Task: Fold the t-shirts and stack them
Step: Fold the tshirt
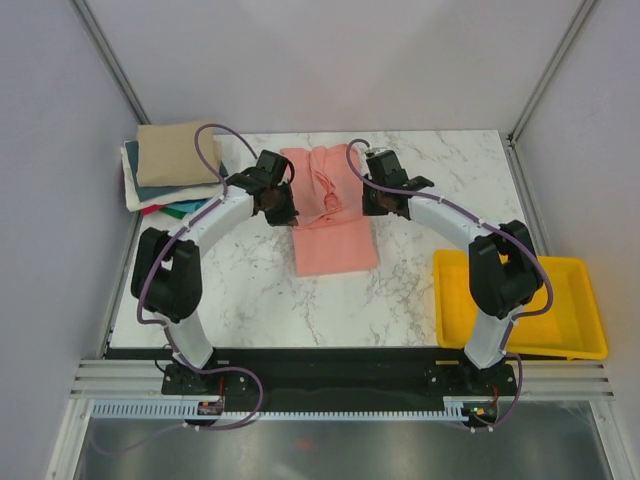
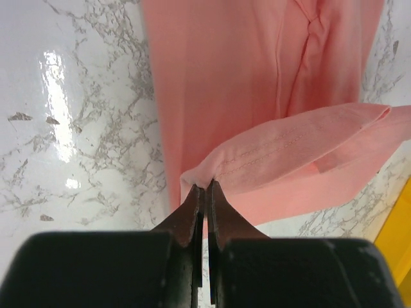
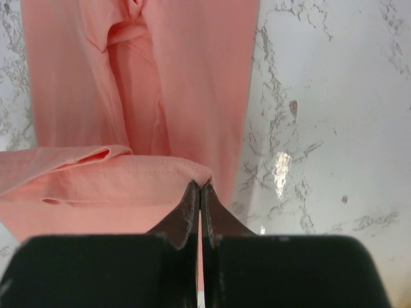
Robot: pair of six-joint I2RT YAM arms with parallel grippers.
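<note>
You see a white marbled surface [image 1: 250,290]. A salmon-pink t-shirt [image 1: 335,245] lies at its middle, a stack of folded t-shirts [image 1: 175,155], tan on top, sits far left, and a yellow tray [image 1: 540,352] near right.

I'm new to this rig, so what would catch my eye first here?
The salmon-pink t-shirt lies centrally, its edge pinched on either side by the left gripper and right gripper. A stack of folded tees sits at the far left corner; a yellow tray sits near right.
</note>
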